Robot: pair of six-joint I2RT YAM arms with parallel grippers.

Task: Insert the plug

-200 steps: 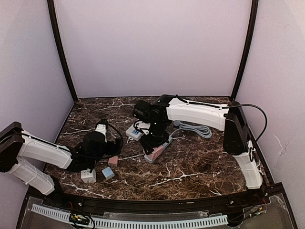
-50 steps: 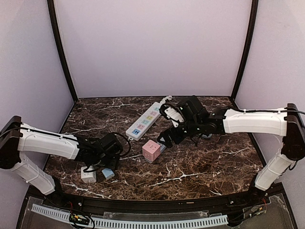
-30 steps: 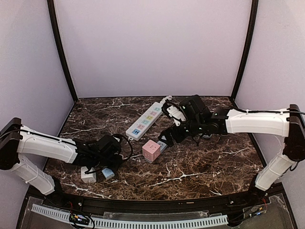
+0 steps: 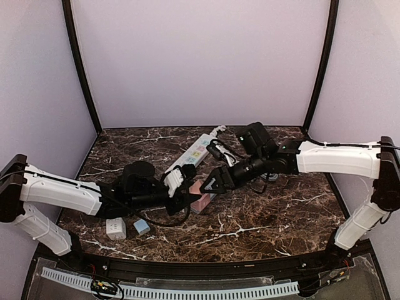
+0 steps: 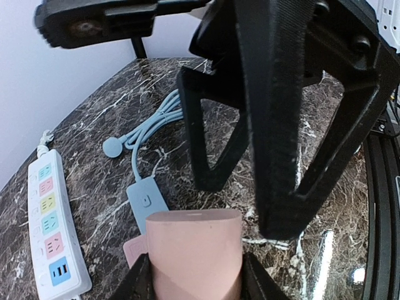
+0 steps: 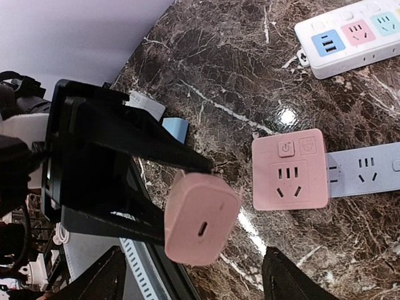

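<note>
Inspection of the dark marble worktop (image 4: 269,219) found both arms reaching toward its middle. The left gripper (image 5: 195,278) was closed firmly on the pink plug (image 6: 201,226), one finger on each side of its body. The plug was held clear of the surface. The face turned toward the right arm showed a small oval port; its pins could not be seen.

The right gripper (image 5: 244,206) stood just in front of the plug with its jaws apart. From its own camera the fingers sat to either side of the plug, and no contact with it could be made out. It held nothing.

The pink socket block (image 6: 290,170) lay flat on the worktop, near the plug but apart from it. It joined a pale blue-grey strip (image 6: 369,172). Its socket face pointed up and was unoccupied.

A white power strip (image 4: 194,153) with coloured outlets lay further back. A light blue cable (image 5: 150,125) lay looped beyond the socket block. A small white adapter (image 4: 115,229) and a small blue adapter (image 4: 142,225) sat near the front left, well apart from the grippers.
</note>
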